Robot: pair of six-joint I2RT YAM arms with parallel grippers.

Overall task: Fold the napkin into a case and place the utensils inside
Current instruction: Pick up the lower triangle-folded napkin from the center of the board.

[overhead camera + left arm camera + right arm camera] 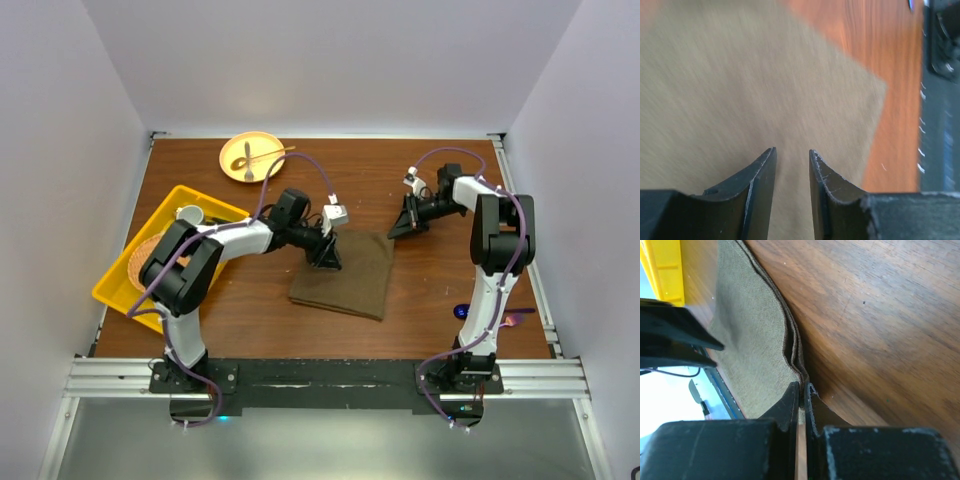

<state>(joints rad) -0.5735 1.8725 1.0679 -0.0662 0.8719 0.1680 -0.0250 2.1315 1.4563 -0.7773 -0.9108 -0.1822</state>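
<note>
Pinching shut with the right gripper (802,386) on the layered corner of the napkin (345,275), at its 1 o'clock, likely to drag that edge over for the next fold. Holding the left gripper (792,152) slightly parted and empty over the middle of the cloth, probably to pin it. Lying folded flat in the middle of the table (420,300), not yet a narrow case

Wooden table (250,310), folded napkin (345,275) mid-table, yellow plate (228,155) far, yellow tray (110,287) left
</note>
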